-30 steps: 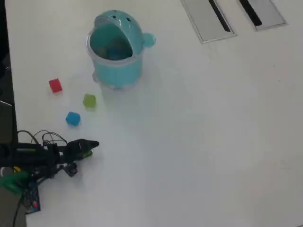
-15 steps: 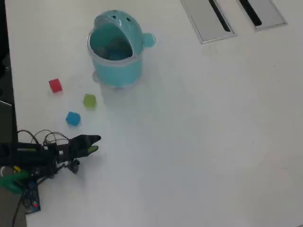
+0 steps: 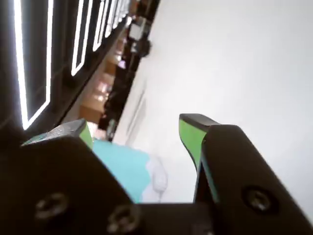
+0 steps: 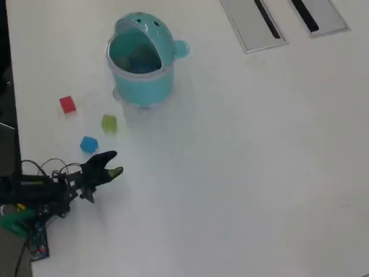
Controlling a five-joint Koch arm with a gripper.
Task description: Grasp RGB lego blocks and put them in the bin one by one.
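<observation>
I'm looking down on a plain white table (image 4: 248,173). The teal bin (image 4: 141,63) stands on it toward the far left in the overhead view, its open mouth facing up. 3 small blocks lie on the tabletop nearer than the bin and to its left, well apart from one another: the red block (image 4: 67,104) farthest left, the yellow-green block (image 4: 109,122) closest to the bin, the blue block (image 4: 88,144) nearest of the 3. 2 grey cable-slot panels (image 4: 253,23) sit flush in the table's far right.
</observation>
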